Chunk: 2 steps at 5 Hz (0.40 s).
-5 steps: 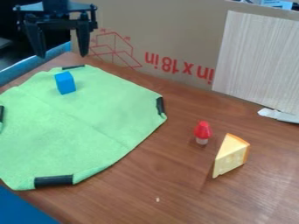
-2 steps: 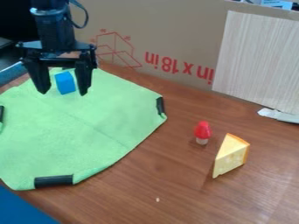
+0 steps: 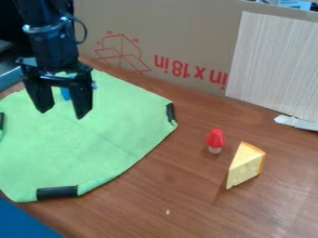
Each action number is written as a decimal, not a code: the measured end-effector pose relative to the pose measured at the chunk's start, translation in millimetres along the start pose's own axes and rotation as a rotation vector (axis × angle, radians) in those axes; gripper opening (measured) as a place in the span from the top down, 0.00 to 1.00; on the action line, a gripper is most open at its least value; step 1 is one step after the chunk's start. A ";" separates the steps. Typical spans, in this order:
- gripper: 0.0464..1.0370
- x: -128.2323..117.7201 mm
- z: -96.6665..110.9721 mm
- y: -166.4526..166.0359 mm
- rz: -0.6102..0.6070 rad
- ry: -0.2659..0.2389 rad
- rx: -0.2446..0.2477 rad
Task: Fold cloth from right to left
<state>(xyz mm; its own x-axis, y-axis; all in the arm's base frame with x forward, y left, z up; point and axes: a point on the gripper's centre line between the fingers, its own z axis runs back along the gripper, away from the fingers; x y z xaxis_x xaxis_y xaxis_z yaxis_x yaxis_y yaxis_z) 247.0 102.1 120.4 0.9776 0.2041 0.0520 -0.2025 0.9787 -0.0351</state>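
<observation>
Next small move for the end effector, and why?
Probably shift the end effector toward the black band on the near edge: the cloth lies spread out, and the open, empty fingers are over its far-left part, away from that edge.

The pincer [image 3: 62, 114] has dropped over the cloth [image 3: 87, 148], partly hiding the block [image 3: 65, 94].

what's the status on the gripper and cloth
Gripper open, over the cloth's far part. Green cloth spread out, right-to-left fold not made. Blue block on the cloth, likely in the way.
</observation>
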 end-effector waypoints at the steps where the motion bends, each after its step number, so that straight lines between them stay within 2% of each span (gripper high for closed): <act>1: 0.04 -9.3 -10.0 -5.9 -0.195 0.025 -0.036; 2: 0.04 -21.4 -26.4 -9.2 -0.412 0.042 -0.059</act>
<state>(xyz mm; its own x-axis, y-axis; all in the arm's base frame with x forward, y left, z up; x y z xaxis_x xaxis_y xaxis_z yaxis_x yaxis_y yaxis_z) 229.5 88.0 93.2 0.9778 -0.2070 0.0331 0.2090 0.9749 -0.0766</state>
